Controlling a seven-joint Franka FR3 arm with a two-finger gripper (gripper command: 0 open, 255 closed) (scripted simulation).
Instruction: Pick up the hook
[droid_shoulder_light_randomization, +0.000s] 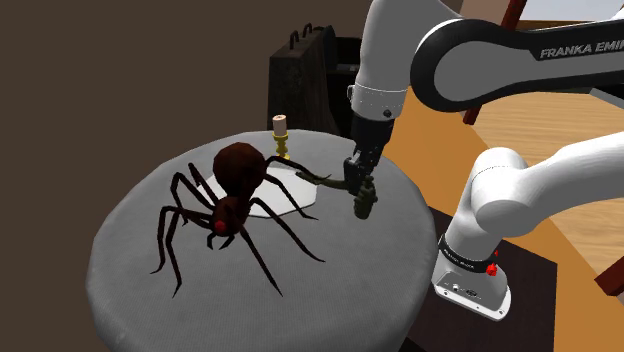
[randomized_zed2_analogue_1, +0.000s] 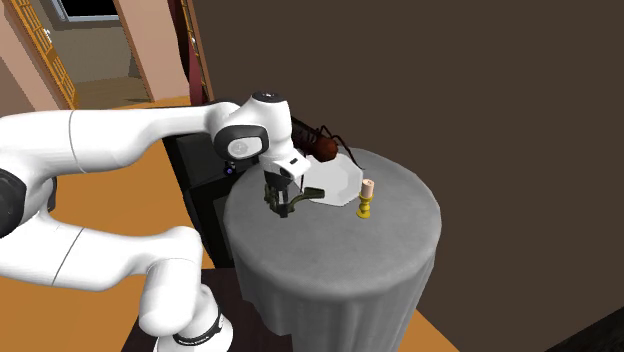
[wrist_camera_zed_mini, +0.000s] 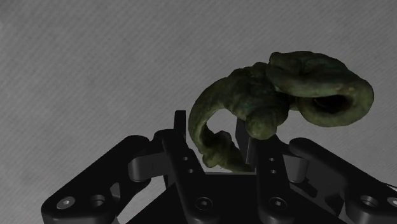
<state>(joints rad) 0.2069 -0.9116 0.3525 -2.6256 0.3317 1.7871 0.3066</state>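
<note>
Black fingers (wrist_camera_zed_mini: 181, 143) of the gripper (wrist_camera_zed_mini: 213, 143) stood narrowly apart, clamped on the thin stem of a dull green hook (wrist_camera_zed_mini: 299, 76), whose bulky curled end reached beyond the fingertips and off to one side. From the shoulder view, the hook ran crosswise to the fingers, its long axis stretching from the gripper toward a white plate (droid_shoulder_light_randomization: 295, 200), over the round grey-covered table (droid_shoulder_light_randomization: 150, 300) beside a big brown spider (droid_shoulder_light_randomization: 238, 165). With the hold made, a straight lift seemed all that was needed, though the heavy curl might swing or tilt.
</note>
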